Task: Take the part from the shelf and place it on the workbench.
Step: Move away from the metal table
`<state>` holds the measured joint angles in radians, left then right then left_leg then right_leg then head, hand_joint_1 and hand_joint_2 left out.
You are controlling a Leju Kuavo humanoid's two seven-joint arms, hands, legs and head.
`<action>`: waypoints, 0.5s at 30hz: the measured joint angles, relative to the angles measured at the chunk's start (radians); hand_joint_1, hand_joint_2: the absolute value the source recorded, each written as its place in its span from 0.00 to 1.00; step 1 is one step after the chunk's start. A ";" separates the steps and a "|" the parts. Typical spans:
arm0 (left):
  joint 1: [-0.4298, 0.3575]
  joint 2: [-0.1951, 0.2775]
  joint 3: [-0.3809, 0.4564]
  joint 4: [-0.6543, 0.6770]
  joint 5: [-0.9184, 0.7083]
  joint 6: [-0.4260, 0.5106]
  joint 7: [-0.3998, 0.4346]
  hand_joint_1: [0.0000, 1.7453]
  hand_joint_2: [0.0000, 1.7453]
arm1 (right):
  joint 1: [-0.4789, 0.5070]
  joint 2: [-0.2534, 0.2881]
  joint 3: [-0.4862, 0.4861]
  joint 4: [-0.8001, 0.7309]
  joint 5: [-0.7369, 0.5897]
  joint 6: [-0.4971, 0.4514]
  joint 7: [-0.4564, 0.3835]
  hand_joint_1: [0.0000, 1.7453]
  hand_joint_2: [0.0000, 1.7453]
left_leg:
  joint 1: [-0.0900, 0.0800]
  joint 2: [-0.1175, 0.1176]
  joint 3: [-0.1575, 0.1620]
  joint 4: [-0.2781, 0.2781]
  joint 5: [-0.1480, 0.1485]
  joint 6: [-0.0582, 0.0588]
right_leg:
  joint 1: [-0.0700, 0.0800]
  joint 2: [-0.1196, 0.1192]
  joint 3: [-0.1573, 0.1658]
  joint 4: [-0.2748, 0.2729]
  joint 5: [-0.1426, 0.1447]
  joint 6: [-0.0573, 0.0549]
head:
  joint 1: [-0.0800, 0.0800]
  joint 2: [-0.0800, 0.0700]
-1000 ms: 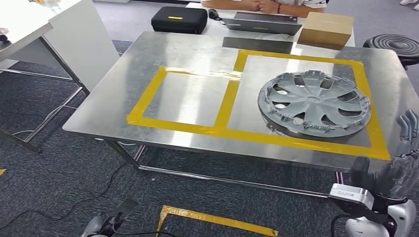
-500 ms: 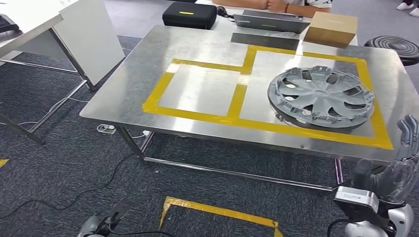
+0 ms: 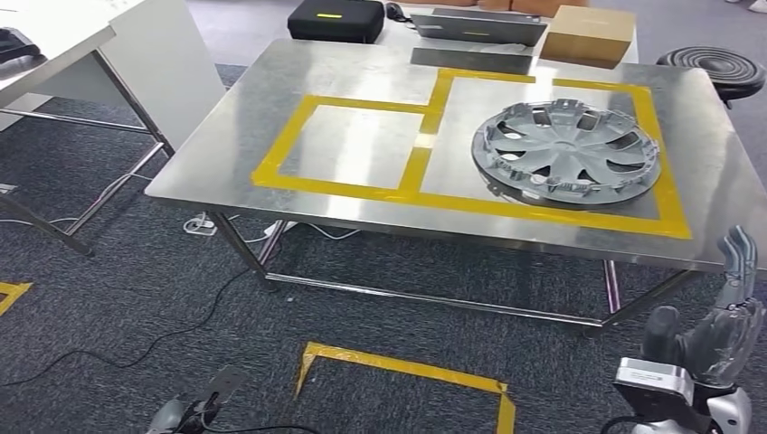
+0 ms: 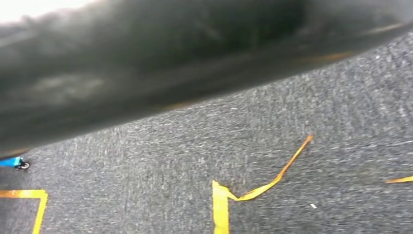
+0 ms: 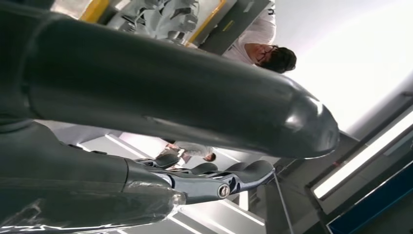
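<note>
With the grey plastic spoked wheel cover (image 3: 565, 152) lying inside the taped square at 2 o'clock on the steel desk (image 3: 271, 117), the right hand (image 3: 724, 330), empty and spread, should withdraw clear of the desk edge.

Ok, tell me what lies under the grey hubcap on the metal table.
The grey plastic hubcap rests on the steel table, inside the larger yellow tape rectangle. The surface directly beneath it is covered.

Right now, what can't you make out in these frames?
- Left hand: head view, cut off by the bottom edge; open or shut unclear.
- Left wrist view: a blurred dark shape covers the upper part; floor tape below it.
- Laptop and cardboard box: head view, far sides hidden from view.
</note>
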<state>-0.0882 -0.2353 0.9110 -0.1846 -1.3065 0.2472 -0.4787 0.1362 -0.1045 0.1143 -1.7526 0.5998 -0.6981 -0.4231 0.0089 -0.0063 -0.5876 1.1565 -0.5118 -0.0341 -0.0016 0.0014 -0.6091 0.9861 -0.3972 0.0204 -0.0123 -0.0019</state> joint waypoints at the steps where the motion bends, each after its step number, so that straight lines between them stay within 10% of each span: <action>1: -0.001 0.000 0.000 0.000 0.000 0.000 0.000 0.00 0.00 | 0.003 0.000 -0.002 -0.002 -0.002 0.000 -0.001 0.00 0.00 | 0.000 -0.001 0.050 -0.073 0.008 0.001 | 0.001 0.000 -0.011 0.006 0.006 0.005 | 0.000 0.000; 3: -0.002 -0.001 0.000 0.000 0.001 0.001 -0.001 0.00 0.00 | 0.007 0.000 -0.005 -0.006 -0.007 0.000 -0.005 0.00 0.00 | -0.001 -0.004 0.104 -0.164 0.003 0.011 | 0.003 0.001 -0.025 0.014 0.020 0.014 | 0.000 0.000; 6: 0.001 -0.001 0.001 0.000 0.003 0.003 -0.002 0.00 0.00 | 0.018 0.002 -0.008 -0.009 -0.018 0.001 -0.012 0.00 0.00 | -0.005 -0.003 0.091 -0.174 0.014 0.036 | 0.001 0.001 -0.037 0.016 0.034 0.029 | 0.000 0.000; 12: 0.003 0.002 0.003 0.000 0.007 0.005 -0.002 0.00 0.00 | 0.036 0.005 -0.013 -0.011 -0.031 0.004 -0.024 0.00 0.00 | -0.005 0.001 0.018 -0.173 0.077 0.060 | -0.002 0.001 -0.110 0.296 -0.166 0.047 | 0.006 0.000; 15: 0.003 0.003 0.004 0.000 0.007 0.005 -0.002 0.00 0.00 | 0.039 0.006 -0.013 -0.013 -0.032 0.007 -0.026 0.00 0.00 | -0.007 0.001 -0.020 -0.173 0.109 0.056 | 0.001 0.001 -0.009 0.217 -0.107 0.036 | 0.005 0.000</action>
<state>-0.0851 -0.2323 0.9153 -0.1843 -1.2990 0.2525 -0.4805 0.1757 -0.0980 0.1009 -1.7659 0.5682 -0.6915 -0.4490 0.0016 -0.0052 -0.6072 0.9837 -0.4028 0.0219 -0.0006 0.0028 -0.6177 1.2035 -0.5042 0.0560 -0.0070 -0.0019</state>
